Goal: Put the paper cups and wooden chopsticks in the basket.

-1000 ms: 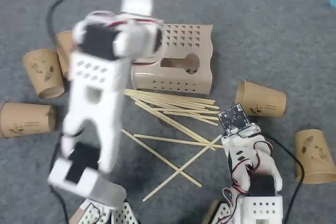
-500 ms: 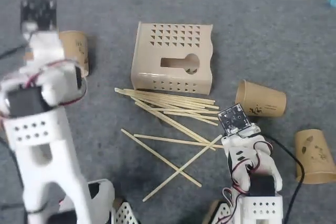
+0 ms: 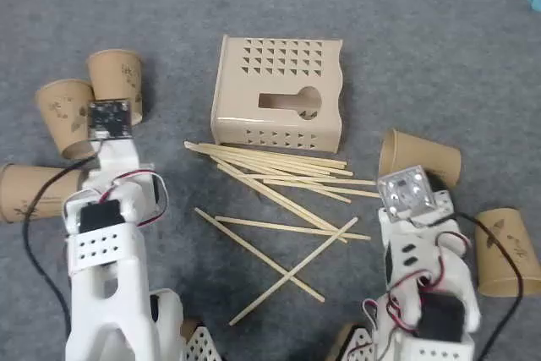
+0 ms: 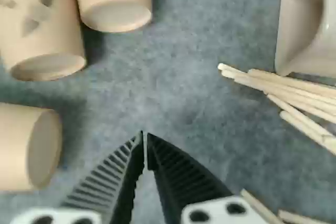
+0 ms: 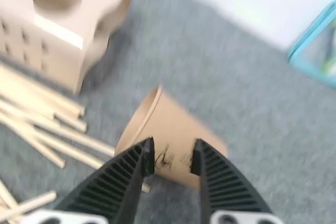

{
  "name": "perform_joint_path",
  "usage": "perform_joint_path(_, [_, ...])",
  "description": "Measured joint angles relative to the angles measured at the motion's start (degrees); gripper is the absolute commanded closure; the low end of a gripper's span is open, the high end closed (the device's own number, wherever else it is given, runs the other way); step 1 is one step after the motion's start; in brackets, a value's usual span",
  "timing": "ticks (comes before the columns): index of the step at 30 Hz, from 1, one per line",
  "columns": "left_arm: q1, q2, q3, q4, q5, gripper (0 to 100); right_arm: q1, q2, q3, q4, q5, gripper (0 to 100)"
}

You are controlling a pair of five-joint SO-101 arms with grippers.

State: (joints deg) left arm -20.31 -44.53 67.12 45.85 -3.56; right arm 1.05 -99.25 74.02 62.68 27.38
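Three paper cups lie at the left: one (image 3: 63, 116), one (image 3: 117, 82) and one (image 3: 34, 192). Two more lie at the right, a near one (image 3: 420, 158) and a far one (image 3: 507, 251). Wooden chopsticks (image 3: 279, 183) are scattered in the middle, in front of the beige basket (image 3: 279, 95), which stands upside down. My left gripper (image 4: 144, 148) is shut and empty above the carpet, beside the left cups (image 4: 42, 30). My right gripper (image 5: 172, 156) is open, just short of a lying cup (image 5: 168, 127).
The left arm (image 3: 106, 226) and right arm (image 3: 423, 259) stand at the front of the grey carpet. A blue-edged object (image 5: 315, 45) sits at the far right. Chopstick ends (image 4: 283, 95) lie near the basket's corner (image 4: 307, 24).
The left arm has swung from over the basket back to the left and come down by the left cups. The right arm has shifted right, toward the far right cup.
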Motion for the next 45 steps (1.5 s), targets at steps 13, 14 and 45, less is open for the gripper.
perform_joint_path(13, [-3.08, 21.8, -9.14, -2.46, 0.09, 99, -12.4, 53.27, -44.84, 6.15, -18.81, 85.0])
perform_joint_path(14, [-3.69, 23.3, -10.11, -2.46, 0.18, 99, -13.45, 56.97, -47.74, 6.15, -20.4, 85.0])
perform_joint_path(45, [-5.1, 27.69, -13.36, -2.46, 0.18, 99, -17.67, 108.92, -66.11, -15.65, -26.99, 75.9])
